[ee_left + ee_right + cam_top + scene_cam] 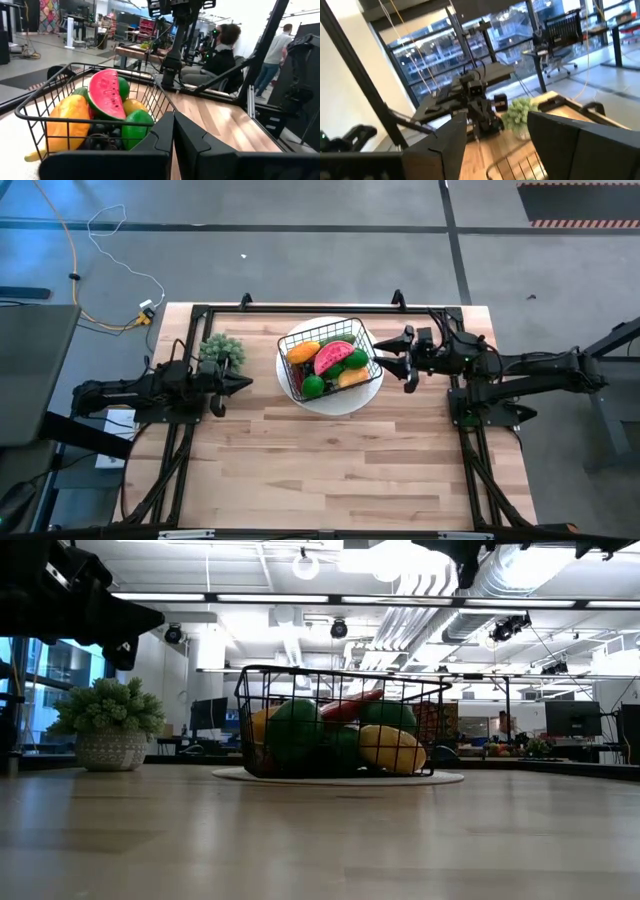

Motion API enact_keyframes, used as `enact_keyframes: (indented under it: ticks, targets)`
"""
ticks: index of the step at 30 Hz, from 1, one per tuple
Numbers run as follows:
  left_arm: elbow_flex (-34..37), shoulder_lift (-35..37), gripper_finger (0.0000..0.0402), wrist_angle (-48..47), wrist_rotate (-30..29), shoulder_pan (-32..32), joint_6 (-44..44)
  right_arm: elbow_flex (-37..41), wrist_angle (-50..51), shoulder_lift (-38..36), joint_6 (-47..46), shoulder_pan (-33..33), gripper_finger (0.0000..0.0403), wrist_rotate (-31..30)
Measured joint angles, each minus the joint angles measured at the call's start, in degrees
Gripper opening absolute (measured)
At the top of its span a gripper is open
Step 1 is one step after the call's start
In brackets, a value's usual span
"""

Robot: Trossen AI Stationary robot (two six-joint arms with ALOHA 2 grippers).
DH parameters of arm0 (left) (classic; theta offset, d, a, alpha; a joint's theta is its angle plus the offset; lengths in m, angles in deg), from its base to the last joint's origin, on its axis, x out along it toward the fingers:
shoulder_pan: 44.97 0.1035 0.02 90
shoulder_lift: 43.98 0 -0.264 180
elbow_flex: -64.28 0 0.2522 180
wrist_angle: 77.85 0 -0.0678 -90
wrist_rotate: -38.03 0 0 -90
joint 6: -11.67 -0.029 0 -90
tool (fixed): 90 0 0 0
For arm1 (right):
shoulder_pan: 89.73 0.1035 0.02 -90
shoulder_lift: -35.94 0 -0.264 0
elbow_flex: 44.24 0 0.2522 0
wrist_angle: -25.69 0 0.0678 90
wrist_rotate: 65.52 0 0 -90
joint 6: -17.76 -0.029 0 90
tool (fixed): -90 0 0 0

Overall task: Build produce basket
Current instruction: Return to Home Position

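The rectangular black wire-mesh basket [289, 372] sits on a round white plate [335, 406] at the far middle of the light wooden bench [330, 470]. It is filled with toy produce [350, 376], a red watermelon slice [334, 357] on top. The left pincer [244, 383], fingers pressed together and empty, points at it from one side. The right pincer [382, 357] hangs well above the other side, half open, holding nothing.

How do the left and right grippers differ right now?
Left gripper is shut; right gripper is open. Left gripper sits beside the potted plant, apart from the wire basket; right gripper is well above its rim. Both are empty and point toward the basket.
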Motion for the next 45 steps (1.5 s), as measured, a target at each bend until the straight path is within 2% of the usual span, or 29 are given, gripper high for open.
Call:
enact_keyframes:
  ticks: [3, 7, 9, 12, 16, 21, 28, 35, 40, 45]
  targets:
    - [0.0, 0.0, 0.0001, 0.0, 0.0, 0.0, 0.0, 0.0, 6.2, -3.2, 0.0, 0.0, 0.0153, 0.0]
    - [0.0, 0.0, 0.0003, 0.0, 0.0, 0.0, 0.0, 0.0, 14.1, -8.3, 2.6, 0.0, 0.0039, 0.0]
    - [0.0, 0.0, 0.0003, 0.0, 0.0, 0.0, 0.0, 0.6, 16.6, -11.4, 3.6, -0.1, 0.0012, 0.0]
    - [0.0, 0.0, 0.0003, 0.0, 0.0, 0.0, 0.0, 4.0, 15.7, -17.5, 3.0, 0.0, 0.0024, 0.4]
    - [0.0, 0.0, 0.0003, 0.0, 0.0, 0.0, 0.0, 11.1, 13.7, -27.0, 1.1, 0.0, 0.0004, 0.4]
    - [0.0, 0.0, 0.0003, 0.0, 0.0, 0.0, 0.0, 19.1, 12.4, -37.5, -0.9, 0.0, 0.0002, 0.4]
    - [0.0, 0.0, 0.0003, 0.0, 0.0, 0.0, 0.0, 24.6, 12.7, -48.2, 0.0, 0.0, 0.0001, 0.4]
    - [0.0, 0.0, 0.0003, 0.0, -0.2, 0.0, 0.0, 29.0, 9.5, -48.4, 3.3, 0.0, 0.0, 0.9]
    - [0.0, 0.0, 0.0003, 0.0, -0.2, 0.0, 0.0, 34.8, 0.1, -48.6, 4.7, 0.0, 0.0, 2.4]
    - [0.0, 0.0, 0.0003, 0.0, -0.2, 0.0, 0.0, 34.9, 5.7, -48.5, 8.4, 0.0, 0.0, 2.3]
